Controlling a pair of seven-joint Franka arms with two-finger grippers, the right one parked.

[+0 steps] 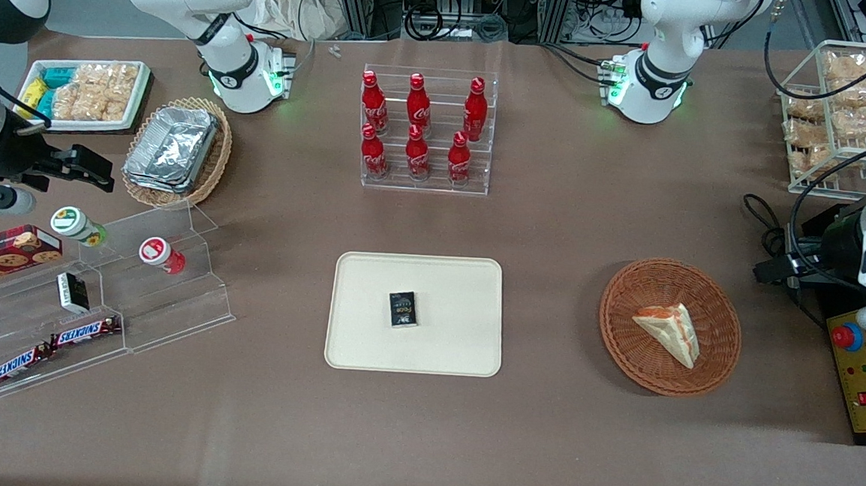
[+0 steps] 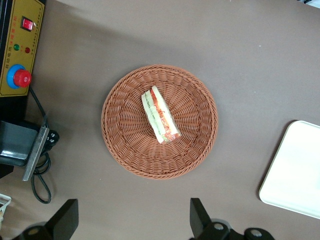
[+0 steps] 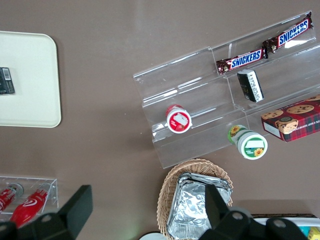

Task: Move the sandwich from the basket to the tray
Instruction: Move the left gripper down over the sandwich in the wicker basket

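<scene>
Nearest the front camera among the task's things, the tray (image 1: 415, 313) lies flat with a small dark packet (image 1: 403, 308) at its middle; toward the working arm's end of the table sits the basket (image 1: 670, 327), well apart from the tray, with the sandwich (image 1: 668, 330) lying in it, untouched. In the left wrist view the gripper (image 2: 133, 220) hangs high above the table roughly over the basket, fingers (image 2: 200, 215) spread wide and holding nothing; the wedge presents its filling edge of red-orange and green upward, slanting across the weave. A good pick, as I judge it, means centring over the wedge first, then turning the wrist so the fingers close across the two flat bread faces, not along the long slant; descend slowly, since the wrap probably slips and the bread crushes easily; grip lightly. For the drop, bare tray on either side of the packet looks the safer target, so the wedge does not land tilted on it.
</scene>
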